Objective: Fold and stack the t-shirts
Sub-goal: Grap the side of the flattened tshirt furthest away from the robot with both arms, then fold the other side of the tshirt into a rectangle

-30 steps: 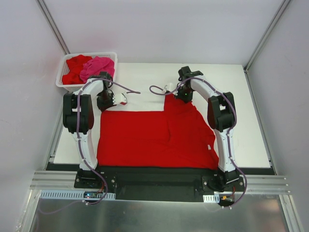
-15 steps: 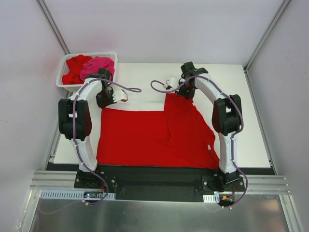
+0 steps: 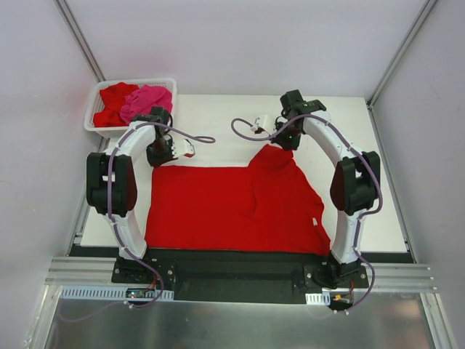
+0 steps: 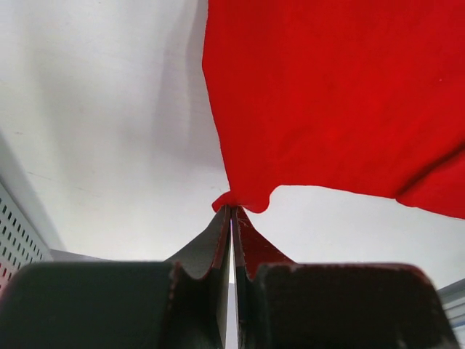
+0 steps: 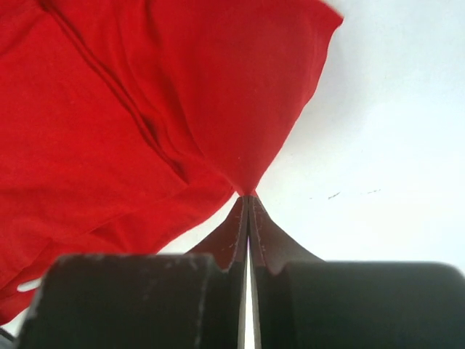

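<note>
A bright red t-shirt (image 3: 232, 207) lies spread on the white table (image 3: 218, 116), its far right part pulled up into a peak. My left gripper (image 3: 157, 163) is shut on the shirt's far left corner (image 4: 240, 198), which shows as a small tuft at the fingertips (image 4: 231, 209). My right gripper (image 3: 273, 144) is shut on the far right corner (image 5: 247, 182), and the cloth (image 5: 145, 109) hangs away from it in folds. A hot pink t-shirt (image 3: 149, 98) and another red one (image 3: 112, 98) lie bunched in the basket.
The white lattice basket (image 3: 93, 116) stands at the table's far left corner, just behind my left arm. Grey walls and metal frame posts (image 3: 80, 43) close in the table. Bare white table (image 3: 363, 145) lies right of the shirt.
My right gripper has moved right and a little farther away, drawing the shirt's far right corner up and out. The left gripper has shifted only slightly, still holding its corner.
</note>
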